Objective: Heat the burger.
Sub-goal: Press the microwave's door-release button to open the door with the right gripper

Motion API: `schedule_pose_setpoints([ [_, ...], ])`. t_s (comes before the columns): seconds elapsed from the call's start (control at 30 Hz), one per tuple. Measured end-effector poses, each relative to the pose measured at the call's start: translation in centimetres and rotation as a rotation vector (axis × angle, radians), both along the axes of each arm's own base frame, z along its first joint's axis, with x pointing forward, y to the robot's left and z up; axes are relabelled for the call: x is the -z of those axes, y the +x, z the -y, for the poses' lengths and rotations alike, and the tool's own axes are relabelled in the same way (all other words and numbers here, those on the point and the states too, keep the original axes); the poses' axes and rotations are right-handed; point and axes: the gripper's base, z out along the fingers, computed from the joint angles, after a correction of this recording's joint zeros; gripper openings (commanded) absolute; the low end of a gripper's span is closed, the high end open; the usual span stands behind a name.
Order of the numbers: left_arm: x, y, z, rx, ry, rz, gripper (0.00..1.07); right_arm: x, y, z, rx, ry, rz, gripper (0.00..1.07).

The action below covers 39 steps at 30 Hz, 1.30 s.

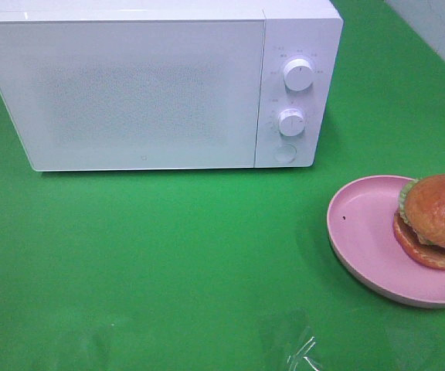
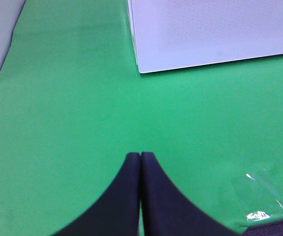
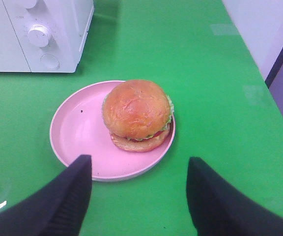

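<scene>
I judge the task not yet begun: the microwave (image 1: 130, 85) stands at the back of the table with its door (image 1: 122, 93) shut, so the door must be opened before anything is loaded. I would do that with the left gripper (image 2: 140, 158), whose fingers are pressed together on nothing above bare cloth near the oven's front corner. The round release button (image 1: 284, 153) below the two dials looks like the point to press. The pink plate (image 1: 361, 232) sits in front of the microwave and to its right in the high view. The burger (image 1: 437, 220) rests on it, toward the side away from the oven. The right gripper (image 3: 139, 167) hovers just short of the plate's near rim, spread wide and empty. I would grip the rim on the bare side and keep the plate level, since the burger is loose and could slide. The table (image 1: 168, 255) is smooth green, and a pale wall (image 1: 439, 31) closes the far right. A patch of clear film (image 1: 304, 352) glints near the front edge, so I would route around it.
</scene>
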Motion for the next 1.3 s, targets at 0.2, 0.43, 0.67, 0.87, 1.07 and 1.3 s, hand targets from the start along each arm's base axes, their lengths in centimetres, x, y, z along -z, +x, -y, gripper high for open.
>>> schedule_pose_setpoints([
  [0.2, 0.0, 0.0, 0.0, 0.0, 0.0, 0.0, 0.0, 0.0, 0.0, 0.0, 0.0, 0.0, 0.0, 0.57],
  [0.43, 0.0, 0.0, 0.0, 0.0, 0.0, 0.0, 0.0, 0.0, 0.0, 0.0, 0.0, 0.0, 0.0, 0.57],
  [0.67, 0.0, 0.0, 0.0, 0.0, 0.0, 0.0, 0.0, 0.0, 0.1, 0.0, 0.0, 0.0, -0.004, 0.57],
  [0.87, 0.0, 0.0, 0.0, 0.0, 0.0, 0.0, 0.0, -0.5, 1.4, -0.1, -0.002, -0.004, -0.052, 0.57],
  [1.07, 0.0, 0.0, 0.0, 0.0, 0.0, 0.0, 0.0, -1.7, 4.9, -0.4, -0.017, -0.011, -0.035, 0.54],
  [1.3, 0.0, 0.0, 0.0, 0.0, 0.0, 0.0, 0.0, -2.1, 8.4, -0.7, -0.033, -0.015, -0.018, 0.44],
])
